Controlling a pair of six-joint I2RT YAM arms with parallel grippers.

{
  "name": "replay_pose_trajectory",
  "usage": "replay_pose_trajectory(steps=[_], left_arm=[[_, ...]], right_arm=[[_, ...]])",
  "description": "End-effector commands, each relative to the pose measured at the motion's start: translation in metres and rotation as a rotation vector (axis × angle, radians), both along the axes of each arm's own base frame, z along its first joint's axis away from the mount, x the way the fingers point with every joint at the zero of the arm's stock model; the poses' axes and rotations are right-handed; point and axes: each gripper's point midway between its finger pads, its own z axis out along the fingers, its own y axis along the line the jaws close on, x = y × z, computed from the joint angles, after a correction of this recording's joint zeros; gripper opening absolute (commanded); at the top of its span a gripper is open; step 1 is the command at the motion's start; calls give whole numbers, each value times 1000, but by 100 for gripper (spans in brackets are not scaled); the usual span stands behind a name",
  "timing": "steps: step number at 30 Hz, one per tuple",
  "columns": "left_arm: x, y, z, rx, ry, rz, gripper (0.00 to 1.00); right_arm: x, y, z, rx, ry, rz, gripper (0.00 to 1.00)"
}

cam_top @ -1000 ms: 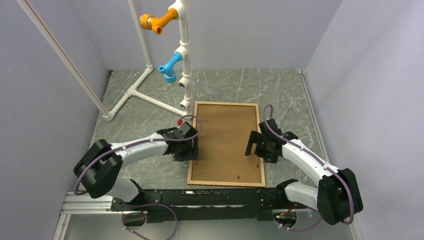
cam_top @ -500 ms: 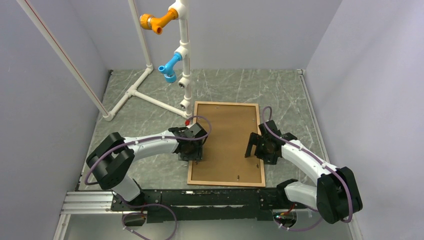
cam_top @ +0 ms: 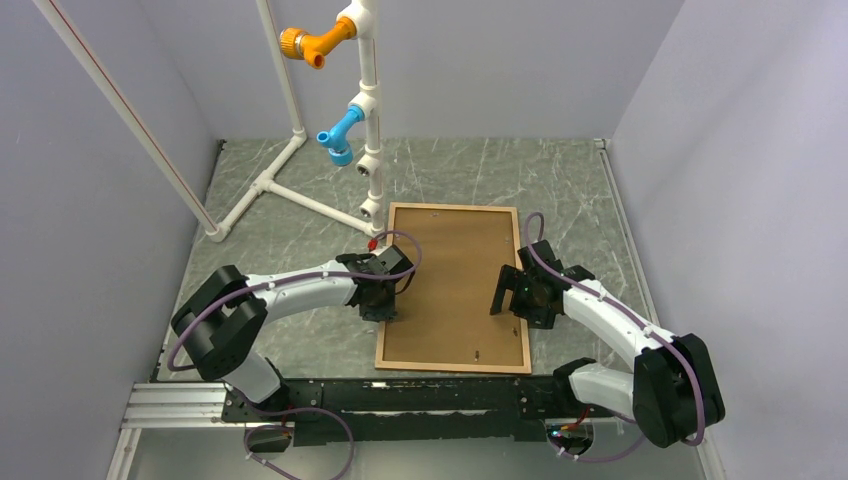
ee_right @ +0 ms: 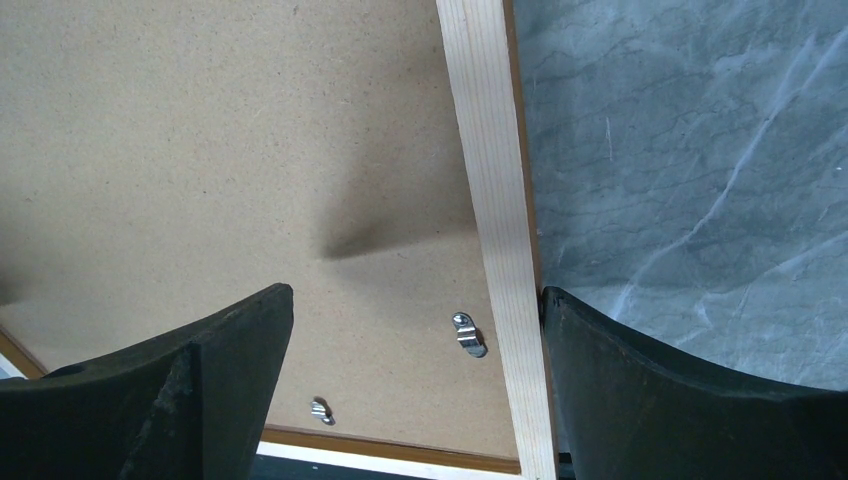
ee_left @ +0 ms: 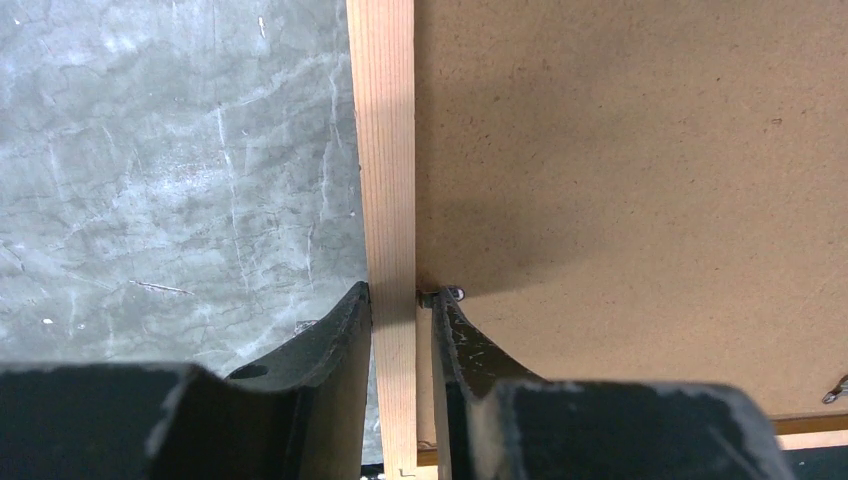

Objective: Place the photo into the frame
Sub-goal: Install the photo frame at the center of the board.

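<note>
The frame lies face down on the grey table, its brown hardboard backing filling it. The photo is hidden. My left gripper sits at the frame's left rail. In the left wrist view the wooden rail runs between the two fingers of this gripper, one outside the rail and one inside on the backing beside a metal clip; it is shut on the rail. My right gripper stands open over the right rail, its outer finger against the rail's outer edge.
A white PVC pipe stand with an orange fitting and a blue fitting rises just left of the frame's far left corner. Its base pipes lie at the back left. Several turn clips sit on the backing.
My left arm has shifted only slightly at the frame's left rail and its jaws have closed from wide apart onto that rail. The right arm has stayed put, open.
</note>
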Motion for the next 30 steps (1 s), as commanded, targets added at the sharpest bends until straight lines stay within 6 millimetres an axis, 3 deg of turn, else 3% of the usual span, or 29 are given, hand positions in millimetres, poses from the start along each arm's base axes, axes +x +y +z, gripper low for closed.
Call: replay_pose_trajectory(steps=[1, 4, 10, 12, 15, 17, 21, 30], left_arm=[[0, 8, -6, 39, -13, 0, 11], [0, 8, -5, 40, -15, 1, 0], [1, 3, 1, 0, -29, 0, 1], [2, 2, 5, -18, -36, 9, 14], [3, 2, 12, -57, -45, 21, 52], [3, 4, 15, -91, -50, 31, 65], [4, 2, 23, -201, -65, 37, 73], [6, 0, 33, -356, -72, 35, 75]], right_arm=[[5, 5, 3, 25, -26, 12, 95], [5, 4, 2, 25, -25, 10, 95], [5, 2, 2, 15, -25, 1, 97], [6, 1, 2, 6, -26, -7, 98], [5, -1, 0, -4, -22, -12, 99], [5, -2, -1, -13, -17, -18, 99], [6, -4, -4, -27, -8, -21, 99], [4, 4, -5, -17, 7, 8, 99]])
